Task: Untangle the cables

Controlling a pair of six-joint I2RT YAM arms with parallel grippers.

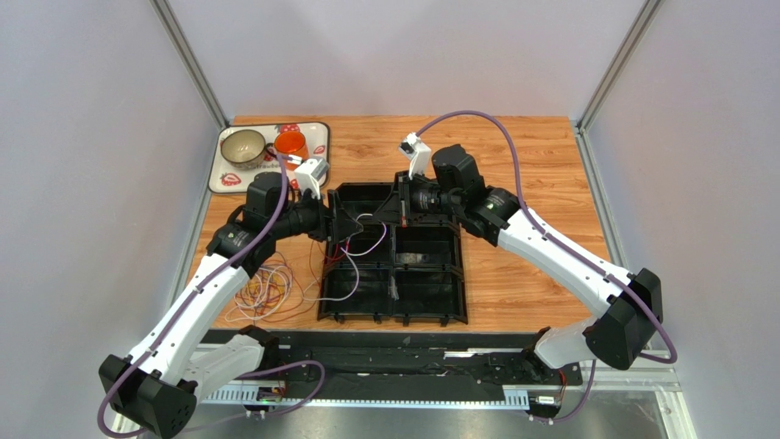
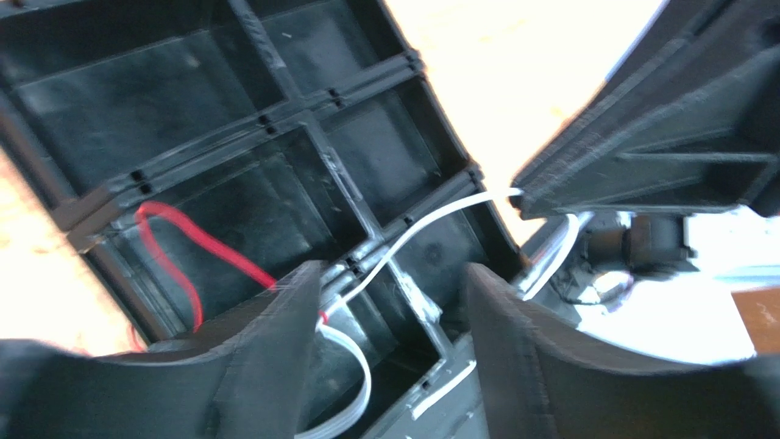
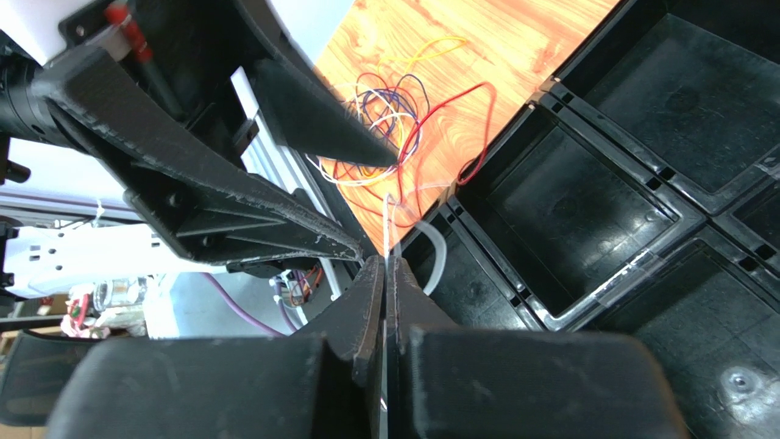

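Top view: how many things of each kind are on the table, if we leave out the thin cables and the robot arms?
Black divided bin: 1
Patterned tray: 1
Bowl: 1
Orange cup: 1
Total: 4

Your top camera looks down from above the near edge over the whole table (image 1: 531,274). Both wrist cameras hover close over the black divided tray (image 2: 275,119), facing each other; all views share it.
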